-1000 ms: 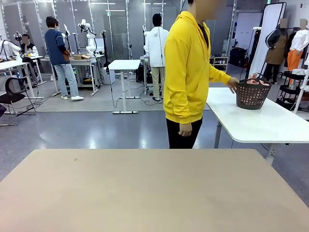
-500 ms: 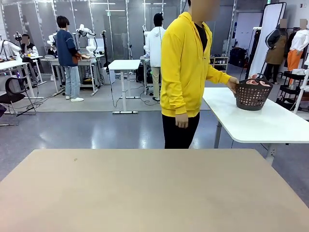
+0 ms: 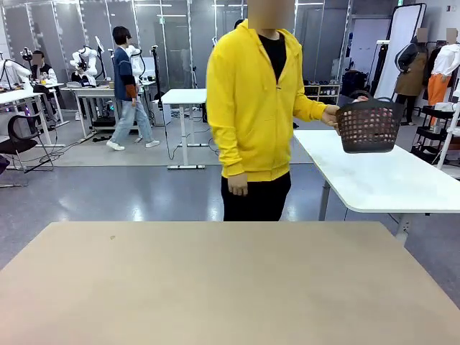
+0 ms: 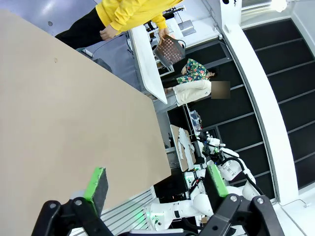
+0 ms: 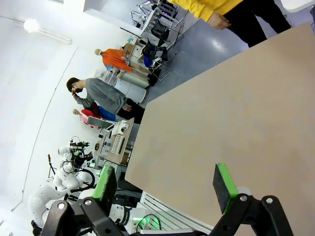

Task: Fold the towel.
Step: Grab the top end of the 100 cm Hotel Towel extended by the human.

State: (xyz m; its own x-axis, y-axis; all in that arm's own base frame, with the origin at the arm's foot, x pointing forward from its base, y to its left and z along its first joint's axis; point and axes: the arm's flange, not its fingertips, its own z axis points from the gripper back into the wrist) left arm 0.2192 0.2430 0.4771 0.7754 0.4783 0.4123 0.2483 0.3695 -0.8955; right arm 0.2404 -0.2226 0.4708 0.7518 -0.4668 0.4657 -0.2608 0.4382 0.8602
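Tan tabletop (image 3: 230,287) is stretching across the near side, with the left gripper (image 4: 156,183) and right gripper (image 5: 165,183) both hanging above it, each with its green-padded fingers standing wide apart and nothing between them. Far side, centre: person in a yellow hoodie (image 3: 251,100) is standing just beyond the table's far edge, facing it. One hand (image 3: 330,115) is reaching out to the right and gripping the rim of a dark basket (image 3: 369,126), holding it in the air above the left end of a white table (image 3: 374,180) off to the far right. The towel (image 3: 368,128) is sitting inside that basket, showing as a pink tint through the perforated wall; its lie in there is too small to make out. The person's other hand (image 3: 237,185) is hanging loose at the hip.
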